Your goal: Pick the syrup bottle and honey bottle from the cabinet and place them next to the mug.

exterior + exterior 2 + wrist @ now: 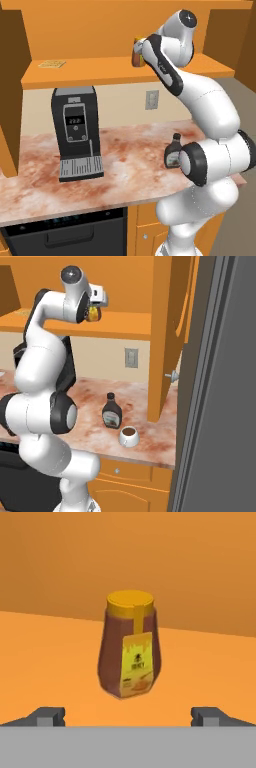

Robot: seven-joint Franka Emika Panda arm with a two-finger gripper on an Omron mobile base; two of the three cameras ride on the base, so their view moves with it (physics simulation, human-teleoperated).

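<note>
With its fingers spread apart, the pincer [128, 717] faces the honey bottle [128, 647], which an off-centre advance could topple.

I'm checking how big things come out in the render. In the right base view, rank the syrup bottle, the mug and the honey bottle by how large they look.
1. syrup bottle, clearly the tallest.
2. mug.
3. honey bottle, though it stands farther back on the cabinet shelf and the arm partly hides it, so ranks two and three are unsure.

honey bottle [129, 647] label: reads "HONEY" | coffee machine [76, 131] display: digits illegible
</note>
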